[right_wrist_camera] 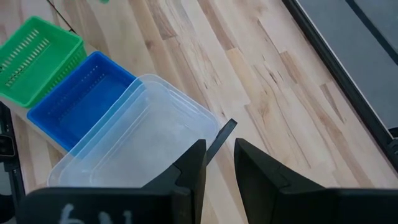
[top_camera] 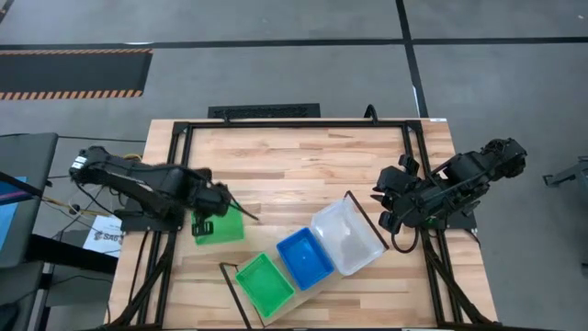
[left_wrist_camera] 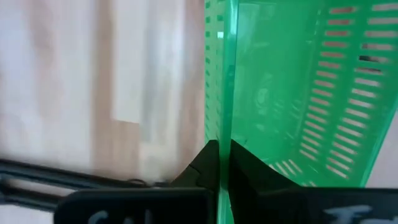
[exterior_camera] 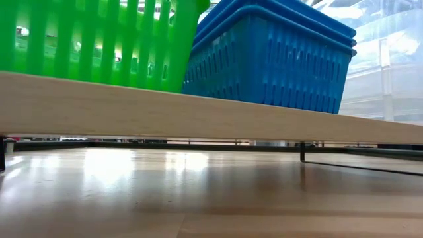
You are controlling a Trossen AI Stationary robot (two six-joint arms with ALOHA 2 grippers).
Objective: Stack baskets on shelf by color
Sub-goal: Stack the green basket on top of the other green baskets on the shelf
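My left gripper is at the table's left, shut on a loose green basket, also in the left wrist view. The shelf, a light plank, lies slanted near the front edge. On it stand a green basket, a blue basket and a clear basket. My right gripper hovers open just right of the clear basket, with nothing between its fingers. My left gripper pinches one side wall of the loose green basket at its rim, one finger outside the wall and the other inside. The fingers point down from above. The basket hangs below them, tilted, and looks lifted off the tabletop.
A black metal frame runs around the tabletop's edges. The shelf's black wire end rises beside the clear basket, close under my right gripper. Bare wood lies between the arms at the far middle.
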